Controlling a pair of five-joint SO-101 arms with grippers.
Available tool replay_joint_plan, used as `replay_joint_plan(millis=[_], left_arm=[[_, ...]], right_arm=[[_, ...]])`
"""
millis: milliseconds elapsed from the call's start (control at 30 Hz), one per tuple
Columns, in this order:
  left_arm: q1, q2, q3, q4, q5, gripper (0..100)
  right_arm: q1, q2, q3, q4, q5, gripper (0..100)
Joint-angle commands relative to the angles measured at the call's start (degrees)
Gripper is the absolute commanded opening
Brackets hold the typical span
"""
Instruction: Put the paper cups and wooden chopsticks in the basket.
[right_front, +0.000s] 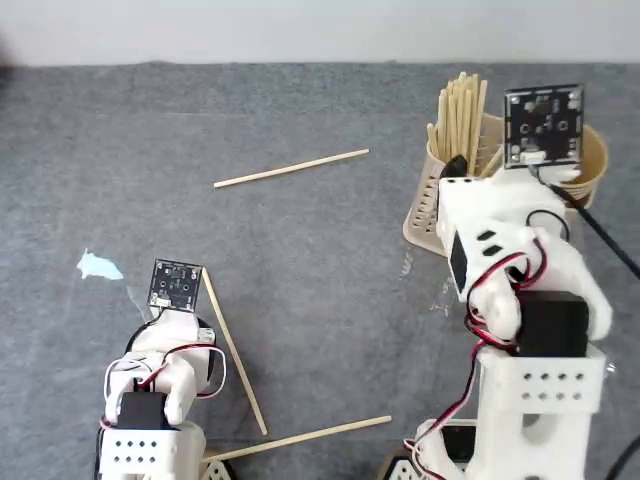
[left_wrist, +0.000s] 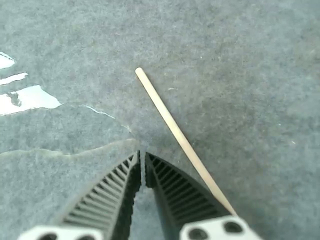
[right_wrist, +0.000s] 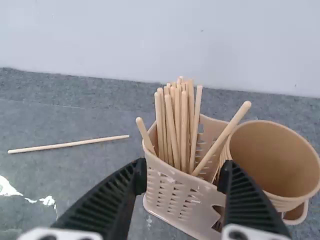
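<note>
Grey felt table (right_front: 320, 240), chopsticks (right_wrist: 176, 120) in basket (right_wrist: 175, 197)

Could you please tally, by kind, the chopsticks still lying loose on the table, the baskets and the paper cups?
Loose chopsticks: 3
Basket: 1
Paper cup: 1 opening seen; more are nested under it, how many cannot be told
Total: 5, counting the nested cups as one

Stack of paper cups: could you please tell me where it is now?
In the high view the stack of paper cups sits at the far right of the table, at the right end of the basket, beside the upright chopsticks.
</note>
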Motion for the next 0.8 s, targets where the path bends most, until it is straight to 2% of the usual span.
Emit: replay_joint_plan(millis=[0, 167, 333, 467, 767], left_arm=[[-0.1, -0.5, -0.4, -0.9, -0.3, 1], [-0.1, -0.5, -0.4, -0.9, -0.3, 1], [-0.1, -0.5, -0.4, -0.9, -0.3, 1], [-0.1, -0.5, -0.4, -0.9, -0.3, 1], [-0.1, -0.5, -0.4, -0.9, -0.3, 1]], right_arm=[[-0.5, -1.6, -3.0, 0.7, 0.5, 24.0], [0.2, -1.6, -3.1, -3.9, 0.5, 23.2], [2.0, -2.2, -3.5, -4.4, 0.8, 16.5], [1.5, -1.6, -6.1, 5.6, 1.1, 14.7], [-11.0, -1.6, -5.9, 29.0, 10.5, 14.3]])
